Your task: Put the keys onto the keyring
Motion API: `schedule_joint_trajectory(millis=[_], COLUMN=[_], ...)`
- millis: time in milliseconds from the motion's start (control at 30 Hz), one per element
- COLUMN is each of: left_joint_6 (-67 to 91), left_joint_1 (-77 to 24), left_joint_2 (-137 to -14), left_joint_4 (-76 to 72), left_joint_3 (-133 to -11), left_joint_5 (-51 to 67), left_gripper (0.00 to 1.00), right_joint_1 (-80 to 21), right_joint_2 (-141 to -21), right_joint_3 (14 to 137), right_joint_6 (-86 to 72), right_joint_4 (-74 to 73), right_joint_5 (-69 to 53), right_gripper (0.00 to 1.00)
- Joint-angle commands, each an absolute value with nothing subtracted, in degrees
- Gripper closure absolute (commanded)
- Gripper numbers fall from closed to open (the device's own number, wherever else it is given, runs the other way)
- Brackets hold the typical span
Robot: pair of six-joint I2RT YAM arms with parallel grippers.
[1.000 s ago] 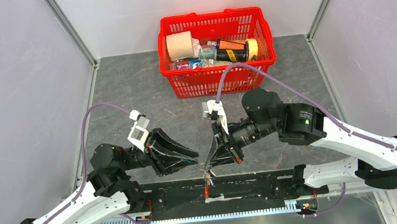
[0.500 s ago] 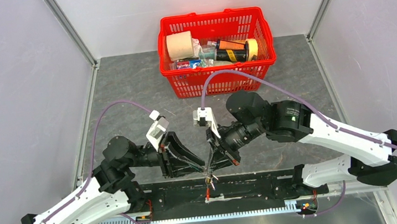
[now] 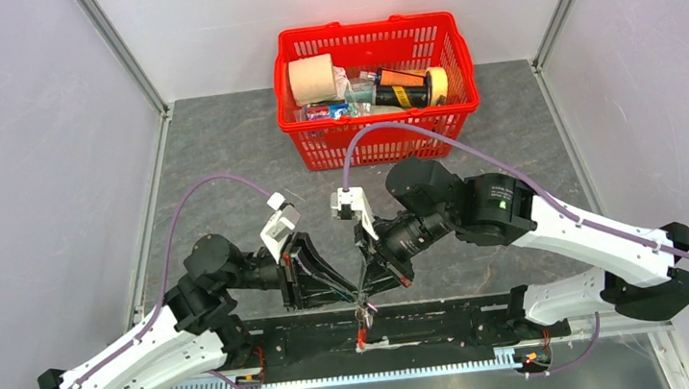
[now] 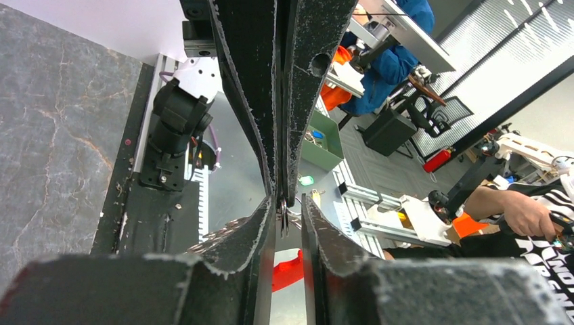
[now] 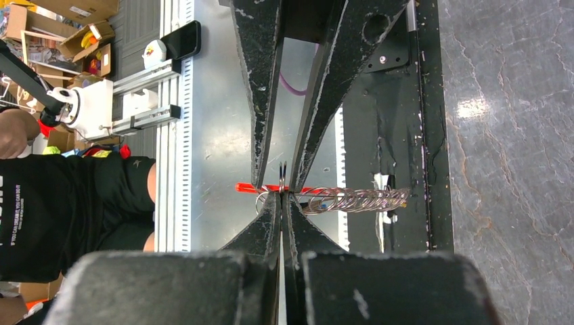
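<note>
**Overview.** Both arms meet high over the black mounting rail point(image 3: 450, 319) at the near edge of the grey marbled table point(image 3: 222, 169).

**Progress.** You have the keyring, a small bundle of short red strap and silvery coiled spring-like cord point(image 5: 338, 200), hanging from the right gripper point(image 5: 282, 196). The tiny slim metal keys cannot be told apart from that bundle in any view, so it is unclear whether one already sits on the ring. Judge the task as midway at best, with the joining of key and ring left to do.

**Right gripper.** Its fingers are pressed together on a thin upright metal loop point(image 5: 282, 173) at the head of the bundle. The strap trails to one side and the cord to the other.

**Left gripper** point(image 4: 289, 204). Its jaws stand narrow, with only a slim gap, set around that same metal loop just beside the right gripper's tips. One pad point(image 4: 252, 237) appears to lie against the metal while the other stands clear. You have the loop bracketed rather than pinched.

**Surroundings.** The red plastic basket point(image 3: 368, 24) of odds and ends sits well apart, at the far side.
</note>
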State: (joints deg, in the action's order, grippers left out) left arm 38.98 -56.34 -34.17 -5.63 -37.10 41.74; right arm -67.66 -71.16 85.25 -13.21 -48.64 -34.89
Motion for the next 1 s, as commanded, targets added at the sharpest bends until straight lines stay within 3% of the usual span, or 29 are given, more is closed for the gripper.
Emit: schedule_joint_trajectory(millis=[0, 367, 533, 700, 900, 967], left_joint_6=[40.97, 40.34, 39.76, 39.29, 38.68, 38.18], left_joint_1=[-56.25, -56.25, -56.25, -56.24, -56.25, -56.25], left_joint_2=[-33.84, -34.1, -34.97, -34.78, -31.03, -29.84], left_joint_4=[-5.24, -4.34, -4.39, -5.63, -8.51, -9.82], left_joint_3=[-36.82, -37.06, -37.1, -36.49, -36.07, -36.11], left_joint_5=[43.6, 43.33, 43.71, 42.36, 39.19, 38.39], left_gripper=[0.77, 0.84, 0.97, 0.98, 0.98, 0.98], right_joint_1=[-67.95, -68.11, -68.28, -68.29, -68.33, -68.33], right_joint_2=[-71.27, -71.97, -72.3, -71.31, -66.05, -63.6], right_joint_3=[88.33, 87.98, 87.59, 86.73, 85.48, 84.24], right_joint_6=[-12.55, -12.38, -12.35, -13.44, -16.99, -18.03], right_joint_4=[-46.93, -46.84, -46.4, -43.72, -38.5, -35.77], right_joint_5=[-35.1, -35.6, -36.02, -36.22, -33.19, -31.36], right_gripper=[1.0, 1.0, 1.0, 1.0, 0.66, 0.6])
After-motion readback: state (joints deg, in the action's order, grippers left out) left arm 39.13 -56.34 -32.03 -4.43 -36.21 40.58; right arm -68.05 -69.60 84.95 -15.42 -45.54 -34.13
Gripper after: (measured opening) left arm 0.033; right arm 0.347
